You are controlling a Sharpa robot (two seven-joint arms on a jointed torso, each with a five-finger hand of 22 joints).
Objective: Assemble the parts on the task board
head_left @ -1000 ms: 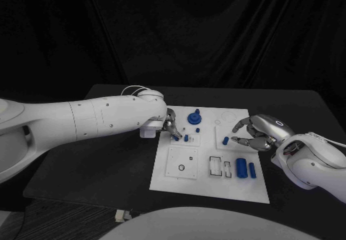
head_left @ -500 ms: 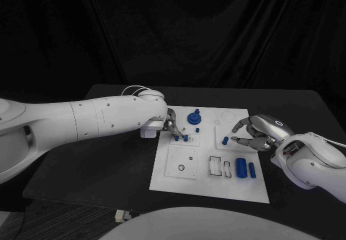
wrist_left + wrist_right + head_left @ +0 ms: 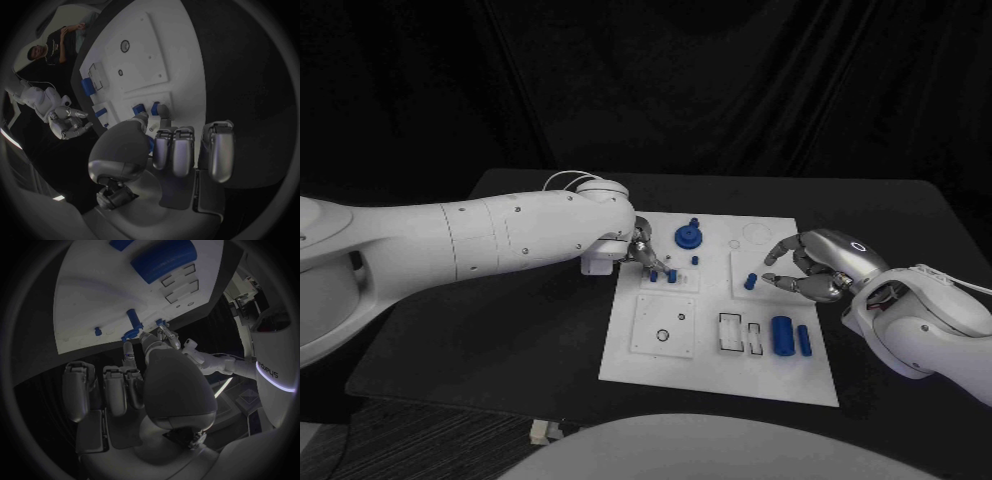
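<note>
Nearest the robot, on the front strip of the white task board (image 3: 718, 375): one fat and one slim blue cylinder (image 3: 792, 337) lying side by side, long axes running front to back, just right of a pair of empty rectangular slots (image 3: 741, 334). Left of those, a square inset with a small dark ring (image 3: 662, 334). Well apart from both hands, with open room above.

Further in, at mid-board on the right: right hand (image 3: 813, 263), fingers curled in and tips pointing left toward a small blue peg (image 3: 751, 282). Peg just beyond the fingertips, slightly left and nearer the robot; touching or apart, cannot tell, nor whether anything sits in the pinch. Clearly the nearer hand for this peg. Board's right edge close under the wrist, so little slack that way; free space toward the middle.

Level with it on the left: left hand (image 3: 642, 250), fingers angled down over a cluster of short blue pins (image 3: 672, 275) standing upright by the board's left edge. Fingertips right at the pins; pinching one or only hovering, cannot tell. Likely calls for a straight vertical move, pins being upright and close together. Bare desk (image 3: 516, 330) just left of the edge for backing off.

Farthest: a blue knob (image 3: 688, 237) near the back edge, untouched.
</note>
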